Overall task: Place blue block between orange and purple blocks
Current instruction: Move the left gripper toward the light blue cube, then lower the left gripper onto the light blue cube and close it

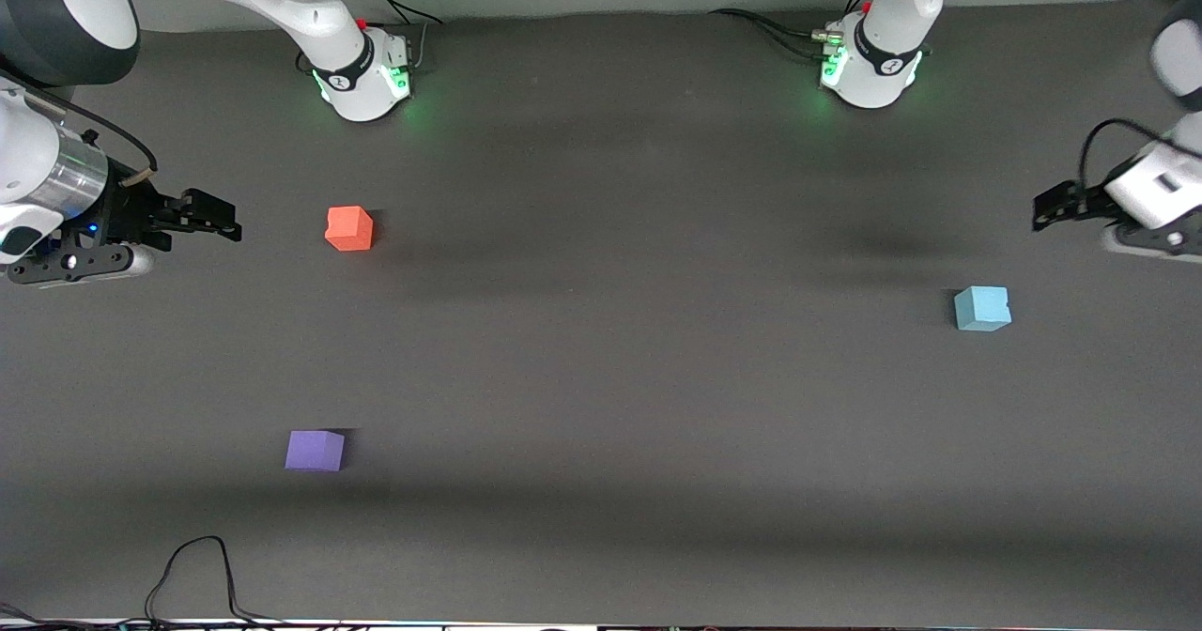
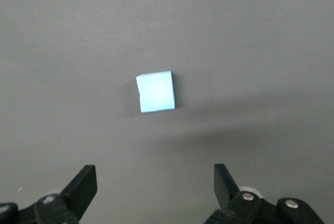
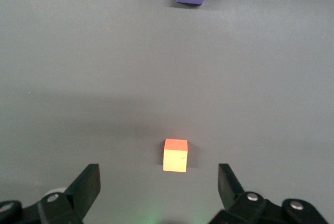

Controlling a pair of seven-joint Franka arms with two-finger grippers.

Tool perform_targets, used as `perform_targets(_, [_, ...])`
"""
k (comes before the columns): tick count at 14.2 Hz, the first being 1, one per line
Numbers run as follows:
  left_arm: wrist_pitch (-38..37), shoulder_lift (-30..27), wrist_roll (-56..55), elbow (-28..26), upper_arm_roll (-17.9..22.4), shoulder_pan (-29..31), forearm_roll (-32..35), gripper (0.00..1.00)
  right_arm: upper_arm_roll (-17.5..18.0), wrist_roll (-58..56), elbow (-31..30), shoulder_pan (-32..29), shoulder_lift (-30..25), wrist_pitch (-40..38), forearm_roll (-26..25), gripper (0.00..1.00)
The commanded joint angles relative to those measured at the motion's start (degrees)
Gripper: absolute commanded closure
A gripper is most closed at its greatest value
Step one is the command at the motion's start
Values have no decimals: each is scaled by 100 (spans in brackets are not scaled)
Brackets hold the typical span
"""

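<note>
Here, largest thing first:
Surface (image 1: 601,377): dark grey and matte; it carries all three blocks, with both arm bases along the edge farthest from the front camera.
Right hand (image 1: 225,223): up in the air over the right arm's end of the surface, near the orange block; fingers (image 3: 86,185) spread wide with nothing between them.
Left hand (image 1: 1047,210): up in the air over the left arm's end of the surface, near the blue block; fingers (image 2: 83,185) spread wide and holding nothing.
Blue block (image 1: 982,308): flat on the surface toward the left arm's end, well apart from the other two blocks, touched by neither hand; the left wrist view has it (image 2: 155,92) out ahead of the spread fingers.
Orange block (image 1: 349,228): on the surface toward the right arm's end, farther from the front camera than the purple block.
Purple block (image 1: 315,450): on the surface toward the right arm's end, nearer to the front camera than the orange block, with bare surface between the two.
</note>
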Motion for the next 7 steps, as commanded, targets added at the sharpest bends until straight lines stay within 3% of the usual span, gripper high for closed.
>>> perform_targets(1, [976,350,27,-487,26,-44,88,0,-28,-118,85,42,20,-48,-84,0])
perform_targets(7, [2734,1651,62,-549,35,17,88,0,-37,-127,68,42,11,-65,-110,0])
